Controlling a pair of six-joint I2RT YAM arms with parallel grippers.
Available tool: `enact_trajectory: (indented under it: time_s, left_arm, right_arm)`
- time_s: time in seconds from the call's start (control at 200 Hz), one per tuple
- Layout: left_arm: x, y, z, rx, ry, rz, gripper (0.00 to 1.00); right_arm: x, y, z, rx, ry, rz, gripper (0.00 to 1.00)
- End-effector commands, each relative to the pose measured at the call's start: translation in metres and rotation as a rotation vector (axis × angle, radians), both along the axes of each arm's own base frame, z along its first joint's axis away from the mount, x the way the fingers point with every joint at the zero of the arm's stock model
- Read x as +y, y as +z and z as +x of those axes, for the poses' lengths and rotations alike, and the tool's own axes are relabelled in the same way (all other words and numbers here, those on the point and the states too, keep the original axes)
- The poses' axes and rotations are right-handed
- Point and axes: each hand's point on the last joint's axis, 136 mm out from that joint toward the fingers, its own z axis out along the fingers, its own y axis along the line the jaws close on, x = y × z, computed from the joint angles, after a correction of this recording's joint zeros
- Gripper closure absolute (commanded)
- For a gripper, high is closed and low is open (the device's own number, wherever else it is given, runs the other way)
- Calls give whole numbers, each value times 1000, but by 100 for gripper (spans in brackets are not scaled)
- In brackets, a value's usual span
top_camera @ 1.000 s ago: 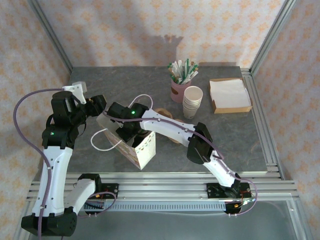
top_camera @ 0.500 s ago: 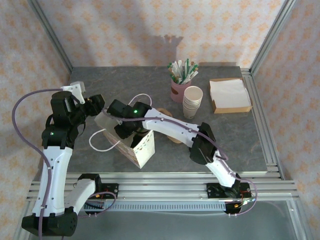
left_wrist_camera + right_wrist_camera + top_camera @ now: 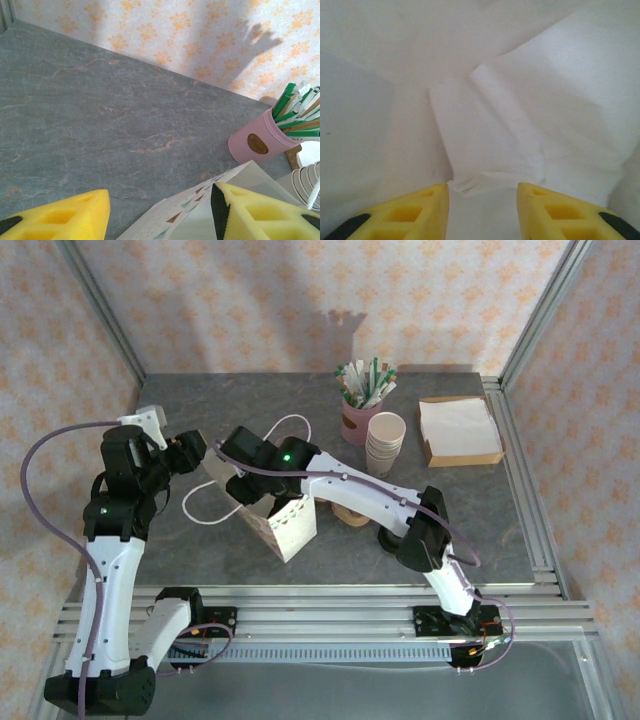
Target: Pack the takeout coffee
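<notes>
1. Reference: the white paper bag [image 3: 293, 532]. It stands on the grey table [image 3: 480, 530] with its mouth up. One white cord handle [image 3: 205, 512] lies off its left side, and the other arches over its far side.

2. The right gripper [image 3: 481, 192] sits inside the bag's mouth. Its yellow fingers stand apart with nothing between them. Beyond them we see creased white napkins inside the bag.

3. The left gripper [image 3: 159, 197] is at the bag's far-left rim with its fingers spread. The bag's wall rises just beside one finger, and we cannot tell whether they touch.

4. Just right of the bag, a tan round object [image 3: 350, 513] sits under the right arm, which hides most of it. We cannot tell whether this is the takeout coffee, which way its lid points, or how its long axis runs.

5. Beyond the bag, to its far right, a stack of white paper cups [image 3: 385, 445] stands upright with mouths up. Just behind the stack is a pink holder [image 3: 356, 423] of green-and-white sticks. Right of both, well apart from the bag, is a brown tray of white napkins [image 3: 460, 430].

6. The right arm crosses between the bag and the stack.
</notes>
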Motion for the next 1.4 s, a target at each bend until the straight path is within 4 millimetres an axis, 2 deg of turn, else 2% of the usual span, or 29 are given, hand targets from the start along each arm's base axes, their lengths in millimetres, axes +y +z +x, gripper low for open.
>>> enact_trajectory:
  time_s: [0.0, 0.225, 0.455, 0.611, 0.866, 0.976, 1.036, 1.131, 1.216, 1.311, 1.391]
  left_arm:
    - [3, 5, 1, -19, 15, -2, 43]
    - [3, 3, 2, -9, 14, -4, 43]
    - [-6, 5, 5, -23, -39, -22, 41]
    - [-20, 7, 6, -36, -120, -53, 41]
    - [-29, 14, 5, -76, -170, -73, 42]
    - [-30, 14, 5, -82, -174, -74, 42]
    - [-28, 14, 5, -87, -161, -72, 41]
    - [-22, 15, 5, -109, -123, -67, 31]
    - [-10, 15, 4, -134, -48, -61, 25]
    - [2, 19, 0, -177, 21, -26, 17]
    - [20, 20, -4, -220, 125, -8, 11]
  right_arm:
    - [-2, 8, 0, -24, -25, 9, 61]
    - [-2, 33, 4, -71, -38, 67, 59]
    - [-16, 59, 11, -139, -83, 72, 54]
    - [-24, 87, 9, -166, -92, 129, 51]
    - [-35, 128, 1, -212, -78, 227, 49]
    - [-49, 147, 1, -267, -90, 247, 49]
    - [-61, 159, 3, -319, -111, 251, 48]
    - [-92, 180, 13, -452, -170, 234, 46]
    - [-134, 201, 24, -571, -273, 242, 33]
    - [-188, 221, 33, -693, -411, 271, 28]
    - [-239, 228, 40, -816, -556, 258, 24]
